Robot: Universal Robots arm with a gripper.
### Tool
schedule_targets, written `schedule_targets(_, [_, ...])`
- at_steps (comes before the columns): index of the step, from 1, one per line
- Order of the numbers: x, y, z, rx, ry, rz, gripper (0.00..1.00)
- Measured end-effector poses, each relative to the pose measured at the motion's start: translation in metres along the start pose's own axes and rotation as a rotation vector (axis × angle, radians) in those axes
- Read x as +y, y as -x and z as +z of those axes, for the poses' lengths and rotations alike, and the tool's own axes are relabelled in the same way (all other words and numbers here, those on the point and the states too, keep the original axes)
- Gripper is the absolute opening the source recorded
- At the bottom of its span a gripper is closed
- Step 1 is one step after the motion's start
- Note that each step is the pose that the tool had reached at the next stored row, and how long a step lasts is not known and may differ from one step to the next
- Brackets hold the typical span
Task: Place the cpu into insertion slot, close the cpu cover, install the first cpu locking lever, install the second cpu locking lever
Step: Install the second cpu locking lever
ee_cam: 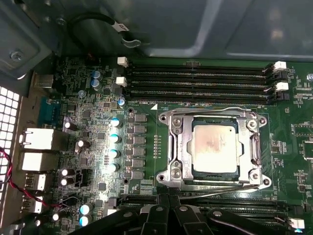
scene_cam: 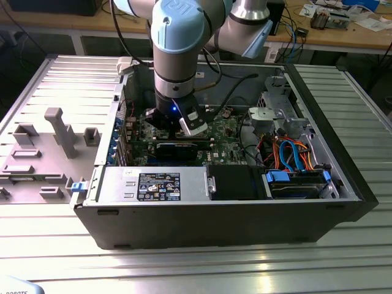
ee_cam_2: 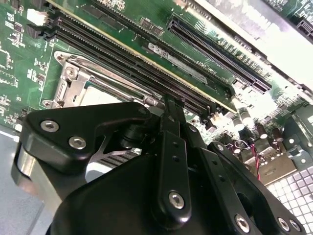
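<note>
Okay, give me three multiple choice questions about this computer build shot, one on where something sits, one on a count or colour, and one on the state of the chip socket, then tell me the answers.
1. Where is the cpu?
A. On the grey tray outside the case
B. Seated in the insertion slot
C. Held above the drive bay

2. How many long memory slots lie in the bank next to the socket, toward the case wall?
A. Four
B. One
C. Nine

3. What is the state of the cpu cover?
A. Removed and lying on the table
B. Standing upright, open
C. Lying flat, framing the chip

Answers:
1. B, as the first wrist view shows the silver-grey chip inside the socket on the green motherboard.
2. A, since four parallel dark slots run side by side there.
3. C, as the silvery frame lies level around the chip, with wire levers along its edges.
</note>
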State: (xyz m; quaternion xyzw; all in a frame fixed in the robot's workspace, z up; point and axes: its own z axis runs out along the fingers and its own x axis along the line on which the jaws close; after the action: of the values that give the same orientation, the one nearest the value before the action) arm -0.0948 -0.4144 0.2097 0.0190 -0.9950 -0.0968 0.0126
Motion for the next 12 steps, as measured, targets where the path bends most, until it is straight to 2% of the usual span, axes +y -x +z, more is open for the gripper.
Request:
schedule_targets(1, [-0.0013,0.0001,-0.0003,0.0004,0.0049,0.000,0.11])
schedule_targets(3, [-0.0022,0.0001,-0.0003,0.0006,0.0089,0.000,0.11])
schedule_targets(4, [-0.0033,0.0002,-0.0001,0.0004,0.0153,0.000,0.11])
schedule_targets(7, [-0.0047,0.0001,0.0009,0.0001,0.0226,0.000,0.11])
schedule_targets(9, [-0.0050,0.0002,0.0016,-0.0001,0.0307,-0.001,0.11])
schedule_targets(10, [-0.0051,0.0002,0.0022,-0.0005,0.0407,-0.001,0.11])
schedule_targets(12, [-0.0053,0.0002,0.0032,-0.0009,0.0526,-0.001,0.11])
